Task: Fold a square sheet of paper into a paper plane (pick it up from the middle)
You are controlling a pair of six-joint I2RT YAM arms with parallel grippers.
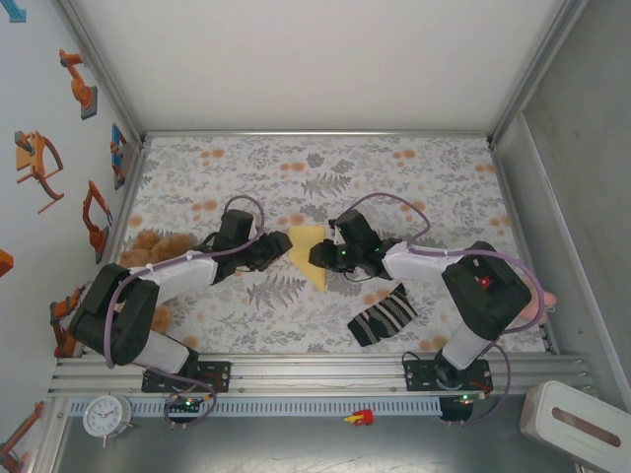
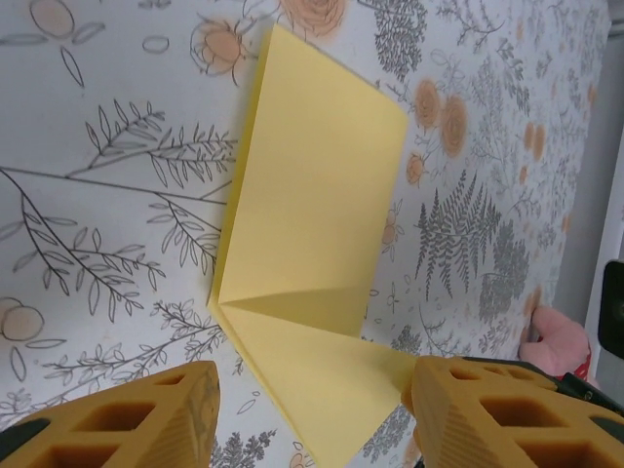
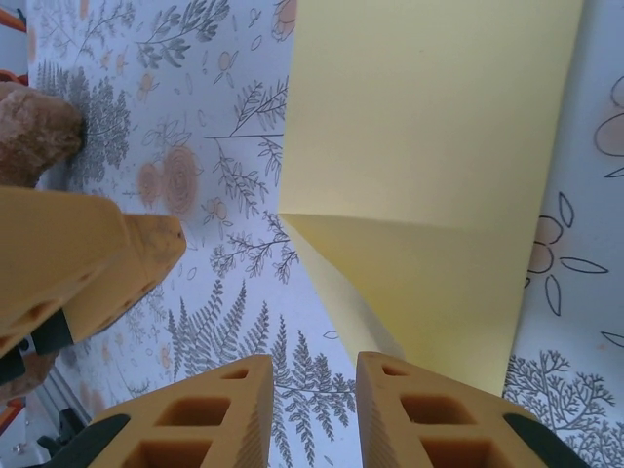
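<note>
The pale-yellow sheet of paper (image 1: 310, 252) lies flat on the flowered table cover, folded, with a slanted crease and one end narrowing to a point. In the left wrist view the paper (image 2: 312, 214) reaches down between my left gripper's (image 2: 312, 414) open jaws, and its corner touches the right finger (image 2: 487, 409). My left gripper (image 1: 281, 245) stands at the paper's left edge, my right gripper (image 1: 321, 256) at its right edge. The right gripper (image 3: 314, 409) is open by a narrow gap with only table cover in it. The paper (image 3: 439, 146) lies just right of that gap.
A black-and-white striped sock (image 1: 383, 315) lies near the right arm's base. A brown plush toy (image 1: 158, 246) sits at the left, beside the left arm. Metal rails (image 1: 296, 372) bound the near edge. A clock (image 1: 105, 415) and a white box (image 1: 580, 424) stand in front.
</note>
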